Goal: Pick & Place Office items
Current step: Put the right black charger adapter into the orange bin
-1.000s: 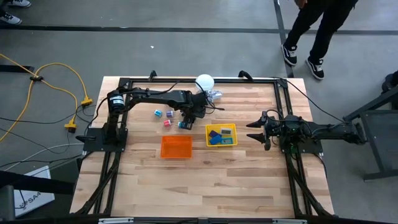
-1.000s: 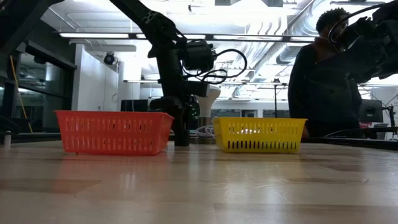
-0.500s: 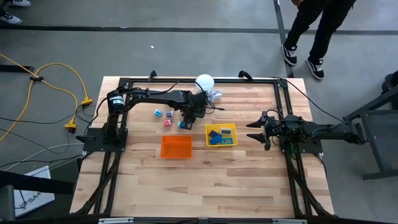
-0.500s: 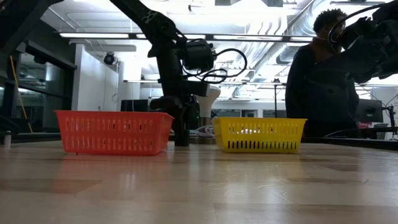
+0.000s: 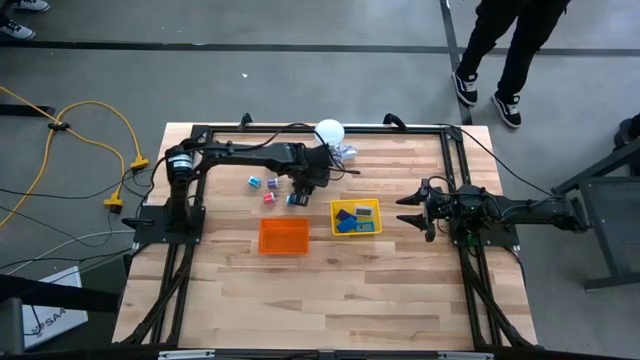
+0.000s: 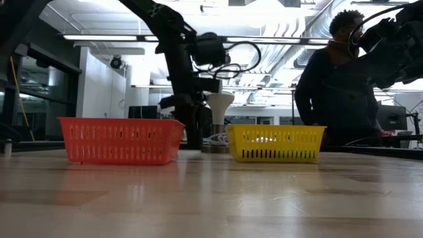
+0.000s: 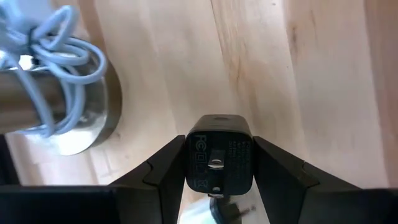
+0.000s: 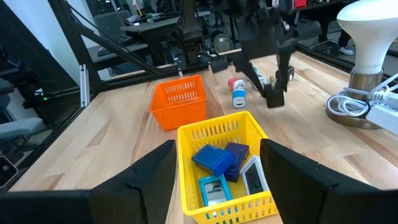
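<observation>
My left gripper [image 5: 303, 187] is shut on a small black block [image 7: 217, 134], one of the office items, beside the white ball lamp [image 5: 329, 131]. Several tiny coloured pieces [image 5: 268, 190] lie on the wood to its left; two of them also show in the right wrist view as a pink piece [image 8: 235, 83] and a blue-and-white piece [image 8: 239, 99]. Blue and teal flat blocks [image 8: 214, 158] lie in the yellow tray [image 5: 356, 229]. The orange tray [image 5: 284, 247] stands nearer the front. My right gripper [image 5: 403, 211] waits open at the table's right side. My left gripper pinches the black block by two opposite sides [image 7: 188, 163] between its two fingers [image 7: 163, 169]. The fingers come from above, slanting down. In the right wrist view the block [image 8: 273, 98] hangs at the fingertips, just clear of the wood.
The lamp's metal base and coiled grey cable [image 7: 56, 68] sit close beside my left gripper. A black frame [image 5: 300, 129] runs around the table's edges. A person [image 6: 337, 86] stands beyond the far right side. Bare wood lies in the front half of the table [image 5: 330, 300].
My left gripper has risen a little from the table beside the lamp, and the black block has come up with it.
</observation>
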Robot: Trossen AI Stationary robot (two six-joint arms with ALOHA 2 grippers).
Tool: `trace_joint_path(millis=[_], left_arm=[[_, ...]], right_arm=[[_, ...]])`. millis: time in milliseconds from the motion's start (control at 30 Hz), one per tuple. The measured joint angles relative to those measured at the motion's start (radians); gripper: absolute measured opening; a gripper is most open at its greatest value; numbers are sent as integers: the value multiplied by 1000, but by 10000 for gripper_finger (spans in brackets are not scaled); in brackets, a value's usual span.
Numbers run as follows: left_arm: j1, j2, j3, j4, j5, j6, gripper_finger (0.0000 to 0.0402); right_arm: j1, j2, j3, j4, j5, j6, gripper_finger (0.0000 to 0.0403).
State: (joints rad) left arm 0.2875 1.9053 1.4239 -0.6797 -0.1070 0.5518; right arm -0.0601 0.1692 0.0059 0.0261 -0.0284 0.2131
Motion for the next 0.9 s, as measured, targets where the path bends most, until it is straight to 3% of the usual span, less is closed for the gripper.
trace_joint_path(millis=[233,500,700,900], left_arm=[[-55,-133,0,-100,-17,-83,161],[-222,-276,0,-260,-170,-255,160],[-360,-277,-1,-336,-184,-465,160],[-478,-226,-6,-342,-198,-557,160]], right_arm=[[0,0,0,0,0,0,220],[0,0,0,0,1,0,220],[0,0,0,0,0,0,220],[0,0,0,1,0,0,220]])
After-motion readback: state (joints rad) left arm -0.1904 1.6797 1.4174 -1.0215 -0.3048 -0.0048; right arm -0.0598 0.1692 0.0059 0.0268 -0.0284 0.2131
